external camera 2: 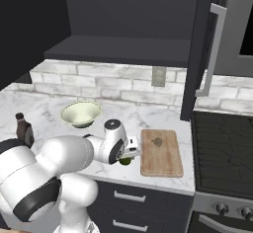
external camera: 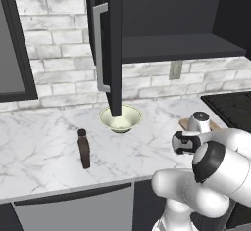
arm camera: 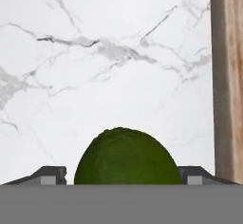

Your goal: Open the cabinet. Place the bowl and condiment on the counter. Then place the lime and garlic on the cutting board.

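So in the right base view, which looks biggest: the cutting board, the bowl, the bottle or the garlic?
1. cutting board
2. bowl, a bit smaller, though it sits farther back
3. condiment bottle, partly hidden by the arm
4. garlic, tiny, on the board

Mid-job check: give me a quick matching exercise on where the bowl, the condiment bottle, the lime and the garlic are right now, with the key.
Things:
1. bowl
2. condiment
3. lime
4. garlic

Places:
A. on the cutting board
B. standing upright on the counter, near its front edge
C. on the counter between the fingertips of the gripper, beside the board
D. on the counter near the brick wall, below the open cabinet

Pairs: 1-D, 2-B, 3-C, 4-A
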Controlling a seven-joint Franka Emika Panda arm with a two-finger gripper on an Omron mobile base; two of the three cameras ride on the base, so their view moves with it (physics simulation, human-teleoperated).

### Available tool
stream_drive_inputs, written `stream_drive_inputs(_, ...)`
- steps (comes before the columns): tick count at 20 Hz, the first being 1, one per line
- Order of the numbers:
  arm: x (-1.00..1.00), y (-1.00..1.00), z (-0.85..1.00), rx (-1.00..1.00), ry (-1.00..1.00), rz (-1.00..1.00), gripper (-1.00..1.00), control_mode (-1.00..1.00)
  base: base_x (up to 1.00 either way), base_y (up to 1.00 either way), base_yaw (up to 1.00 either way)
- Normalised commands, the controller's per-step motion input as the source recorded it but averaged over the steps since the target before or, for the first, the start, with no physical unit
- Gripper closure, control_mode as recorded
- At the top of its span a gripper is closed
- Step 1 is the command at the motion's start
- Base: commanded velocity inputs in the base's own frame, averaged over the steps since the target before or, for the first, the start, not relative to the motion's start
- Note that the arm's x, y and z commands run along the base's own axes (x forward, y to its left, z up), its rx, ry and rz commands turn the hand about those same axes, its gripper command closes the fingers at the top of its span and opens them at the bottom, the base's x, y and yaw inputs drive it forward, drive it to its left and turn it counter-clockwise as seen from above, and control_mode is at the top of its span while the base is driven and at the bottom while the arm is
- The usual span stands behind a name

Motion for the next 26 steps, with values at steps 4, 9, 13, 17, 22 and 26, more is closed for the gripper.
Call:
stream_drive_inputs(4, 0.00, 0.06, -0.25, -0.02, 0.00, 0.00, 1.00, -1.00, 0.00, 0.00, 0.00)
stream_drive_inputs(9, -0.01, 0.00, -0.14, 0.00, -0.03, 0.00, 1.00, -1.00, 0.00, 0.00, 0.00)
stream_drive_inputs(13, -0.19, -0.01, 0.27, 0.00, -0.11, 0.00, 1.00, -1.00, 0.00, 0.00, 0.00)
stream_drive_inputs(17, -0.24, 0.00, 0.61, 0.00, -0.13, 0.00, 1.00, -1.00, 0.00, 0.00, 0.00)
stream_drive_inputs(22, -0.22, -0.12, 0.51, 0.00, -0.05, -0.02, 1.00, -1.00, 0.00, 0.00, 0.00)
stream_drive_inputs(26, -0.22, -0.35, 0.35, 0.00, 0.00, -0.07, 1.00, -1.00, 0.00, 0.00, 0.00)
